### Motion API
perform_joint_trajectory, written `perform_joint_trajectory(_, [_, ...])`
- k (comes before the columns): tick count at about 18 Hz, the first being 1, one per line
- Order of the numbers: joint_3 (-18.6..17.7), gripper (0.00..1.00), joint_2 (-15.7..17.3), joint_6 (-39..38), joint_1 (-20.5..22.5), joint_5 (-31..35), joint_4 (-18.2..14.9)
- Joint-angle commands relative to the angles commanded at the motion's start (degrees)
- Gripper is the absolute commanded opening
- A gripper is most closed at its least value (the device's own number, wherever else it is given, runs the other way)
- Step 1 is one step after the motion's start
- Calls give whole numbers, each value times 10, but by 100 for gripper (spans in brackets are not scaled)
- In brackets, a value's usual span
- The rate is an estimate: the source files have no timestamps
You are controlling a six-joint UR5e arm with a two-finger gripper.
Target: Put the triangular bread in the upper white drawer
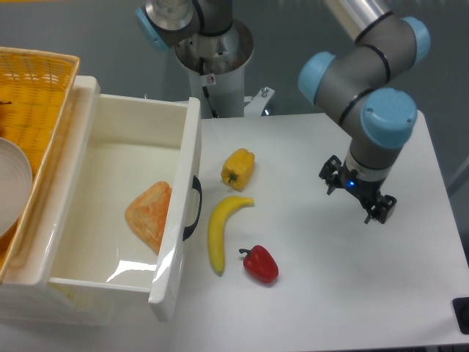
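White and smooth, the counter [330, 293] holds a few toy foods and a big open drawer on its left side. Inside the upper white drawer [117, 117] lies the triangular bread [150, 214], flat on the drawer floor and close to the front wall with the dark handle [192, 209]. Just outside that wall sit a yellow bell pepper [238, 168], a banana [220, 229] and a red pepper [259, 264], all near each other. A yellow woven basket [33, 110] stands at the far left with a white bowl [11, 183] in it. The gripper [357, 194] hangs over the right part of the counter, well apart from the drawer and the food. It carries nothing, and its jaws look wide open, though it is hard to be sure from this angle. The bread seems to be where it should go, so the job looks done or nearly done. Next, the arm only needs to keep away from the drawer and rest.
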Motion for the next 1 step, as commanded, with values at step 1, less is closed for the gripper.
perform_joint_trajectory(1, [1, 100, -3, 6, 2, 0, 0])
